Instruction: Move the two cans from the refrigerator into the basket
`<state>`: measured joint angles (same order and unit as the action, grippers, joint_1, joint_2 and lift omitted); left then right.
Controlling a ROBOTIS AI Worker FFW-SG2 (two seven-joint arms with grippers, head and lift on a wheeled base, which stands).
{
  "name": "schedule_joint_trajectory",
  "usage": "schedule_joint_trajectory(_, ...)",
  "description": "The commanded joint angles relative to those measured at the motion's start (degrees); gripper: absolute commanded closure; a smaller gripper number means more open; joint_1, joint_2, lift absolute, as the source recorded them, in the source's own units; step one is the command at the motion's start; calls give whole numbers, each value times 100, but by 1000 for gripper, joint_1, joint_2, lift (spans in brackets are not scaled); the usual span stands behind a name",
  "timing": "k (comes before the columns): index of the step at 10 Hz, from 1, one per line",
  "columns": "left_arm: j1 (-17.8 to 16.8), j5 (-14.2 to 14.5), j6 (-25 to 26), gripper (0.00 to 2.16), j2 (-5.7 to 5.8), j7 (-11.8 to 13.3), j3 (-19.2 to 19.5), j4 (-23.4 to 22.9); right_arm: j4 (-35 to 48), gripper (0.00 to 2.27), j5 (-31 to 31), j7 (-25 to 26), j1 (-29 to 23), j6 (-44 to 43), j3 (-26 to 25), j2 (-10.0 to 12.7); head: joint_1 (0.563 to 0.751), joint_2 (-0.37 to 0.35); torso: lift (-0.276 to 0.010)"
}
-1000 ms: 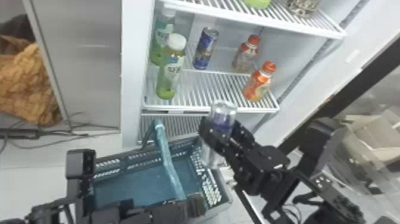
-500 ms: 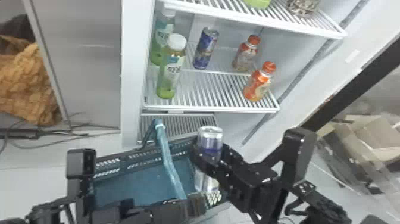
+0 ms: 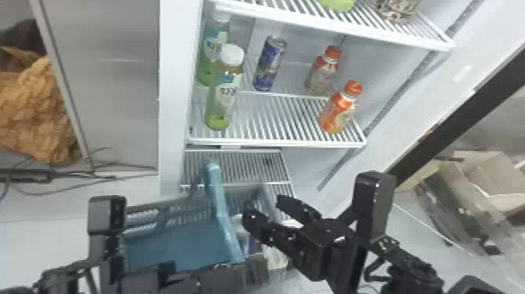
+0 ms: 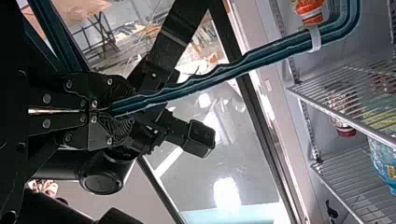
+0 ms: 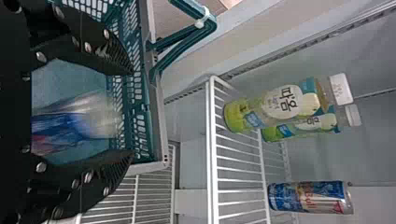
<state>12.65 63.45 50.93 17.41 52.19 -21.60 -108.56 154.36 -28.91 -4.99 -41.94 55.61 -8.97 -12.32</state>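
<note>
Refrigerator shelving [image 3: 277, 144] holds one can [image 3: 269, 64]; left gripper [image 3: 250, 269] clamps the handle [image 3: 224, 219], right gripper [image 3: 263, 207] has jaws open over another can [image 5: 65, 126] inside the basket [image 3: 156, 206].

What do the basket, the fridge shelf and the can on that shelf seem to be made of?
Basket: probably plastic, teal with low shine, judging by its molded-looking slotted walls.
Shelf: likely metal wire with a white coating, from its thin, even bars.
Can: metal, perhaps aluminum, printed blue with a shiny silver end.
</note>
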Motion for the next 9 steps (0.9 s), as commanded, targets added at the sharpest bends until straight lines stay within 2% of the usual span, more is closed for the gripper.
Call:
schedule_joint_trajectory(1, 0, 7, -2, 1161, -1, 1, 1, -7, -3, 318, 46, -19, 3, -190, -5, -8, 695, -350, -276)
schedule_joint_trajectory(9, 0, 7, -2, 1162, 8, 1, -11, -7, -115, 280, 80, -28, -53, -1568, -28, 27, 695, -350, -276)
